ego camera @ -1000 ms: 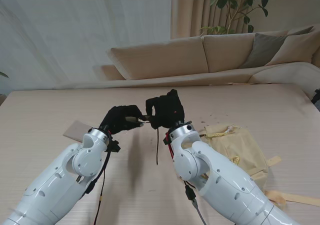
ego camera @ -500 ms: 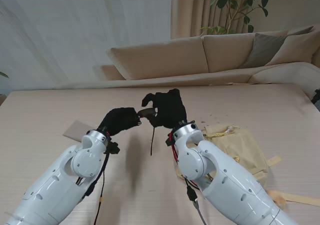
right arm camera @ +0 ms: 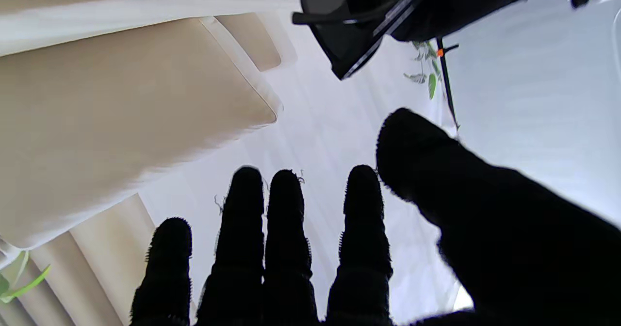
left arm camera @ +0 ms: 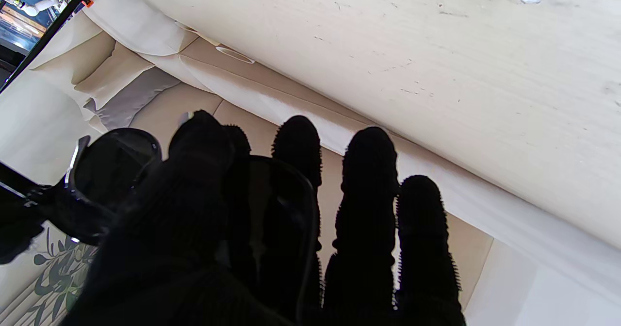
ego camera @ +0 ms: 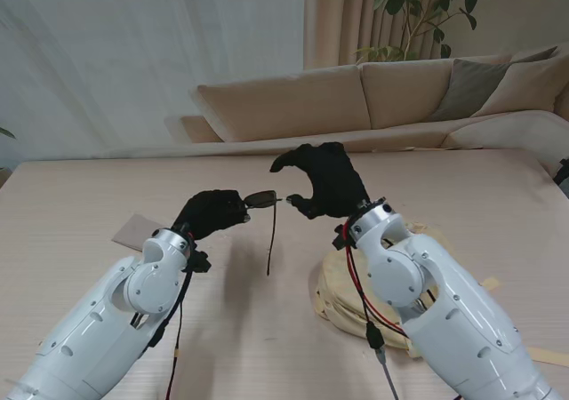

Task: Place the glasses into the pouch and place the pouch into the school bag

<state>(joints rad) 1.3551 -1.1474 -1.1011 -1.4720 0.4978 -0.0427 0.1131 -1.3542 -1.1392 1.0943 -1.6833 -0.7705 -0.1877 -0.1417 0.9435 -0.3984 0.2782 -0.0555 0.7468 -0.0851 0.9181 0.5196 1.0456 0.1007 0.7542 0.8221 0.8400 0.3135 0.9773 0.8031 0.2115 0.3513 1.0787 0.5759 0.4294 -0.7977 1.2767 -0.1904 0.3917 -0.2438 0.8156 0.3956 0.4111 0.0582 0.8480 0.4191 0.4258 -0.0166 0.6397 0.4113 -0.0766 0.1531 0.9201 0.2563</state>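
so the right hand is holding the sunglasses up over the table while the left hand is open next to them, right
Not quite: the hands are swapped. In the stand view the left hand holds the sunglasses over the table, and the right hand is open beside them.

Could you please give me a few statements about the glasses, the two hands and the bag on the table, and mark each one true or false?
1. The left hand holds the glasses up off the table. True.
2. The right hand is gripping the glasses too. False: its fingers are spread and hold nothing, just beside the glasses.
3. One arm of the glasses hangs straight down. True.
4. The glasses are already inside the pouch. False: they are in the air, in the left hand.
5. The school bag lies on the table by the right arm. True.
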